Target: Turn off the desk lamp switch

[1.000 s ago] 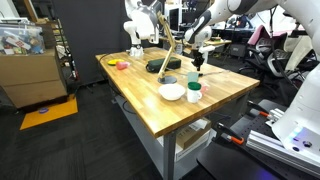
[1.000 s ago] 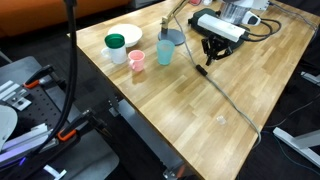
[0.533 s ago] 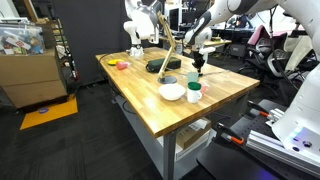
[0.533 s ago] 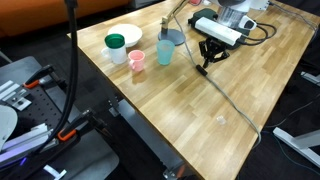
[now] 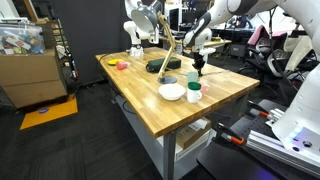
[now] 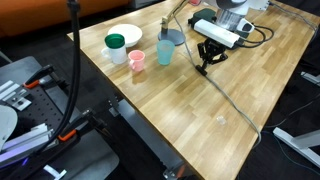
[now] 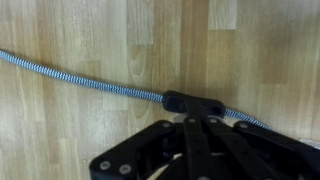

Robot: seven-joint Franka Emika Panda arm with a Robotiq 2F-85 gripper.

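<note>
The desk lamp has a thin tan slanted arm (image 5: 168, 52) rising from a dark flat base (image 5: 158, 67). The base also shows in an exterior view (image 6: 172, 37). Its blue-and-white braided cable (image 7: 70, 77) runs across the wooden table and carries a black inline switch (image 7: 195, 101). The cable also crosses the table in an exterior view (image 6: 235, 105). My gripper (image 7: 190, 120) is shut, with its closed fingertips down on the switch. It shows in both exterior views (image 5: 198, 69) (image 6: 205, 65), low over the table beside the lamp.
A white bowl (image 6: 125, 35), a green-topped cup (image 6: 117, 46), a pink cup (image 6: 137, 62) and a blue cup (image 6: 164, 51) stand near the lamp. The bowl (image 5: 171, 92) and cups (image 5: 193, 88) sit near the table's front edge. Another white arm (image 5: 137, 25) stands behind.
My gripper has come down and slightly sideways onto the cable's switch over the last second. The lamp, bowl and cups have not moved.
</note>
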